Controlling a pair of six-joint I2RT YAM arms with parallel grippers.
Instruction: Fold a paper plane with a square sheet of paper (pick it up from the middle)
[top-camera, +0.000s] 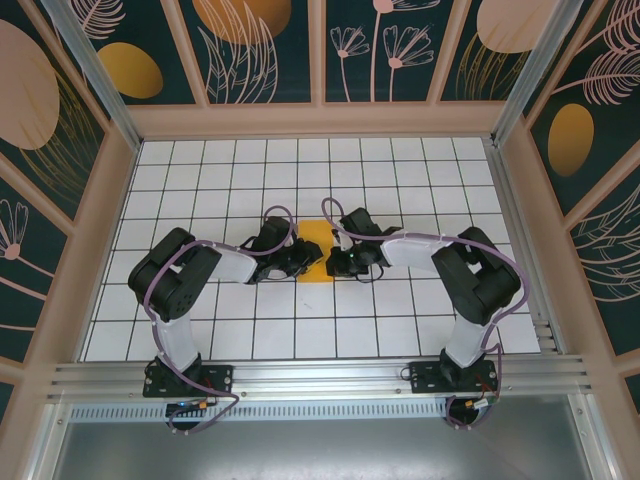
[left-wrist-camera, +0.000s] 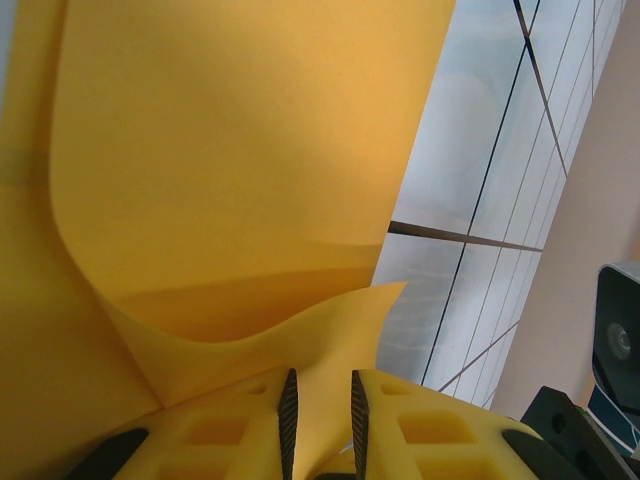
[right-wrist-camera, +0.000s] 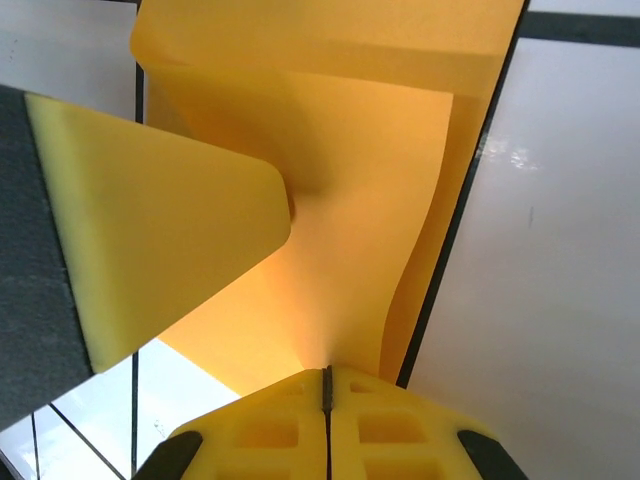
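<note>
Top external view is showing two arms, the left arm (top-camera: 185, 285) and the right arm (top-camera: 478, 280), reaching inward over one white gridded worktop (top-camera: 250, 170). The left claw (left-wrist-camera: 321, 385) is standing released, its pads slightly apart. One thin orange-yellow square sheet of paper (left-wrist-camera: 240, 180) is curling up just in front of them. The right claw (right-wrist-camera: 326, 372) is clenching that sheet's edge between closed pads. The sheet is lying mid-worktop between both claws.
</note>
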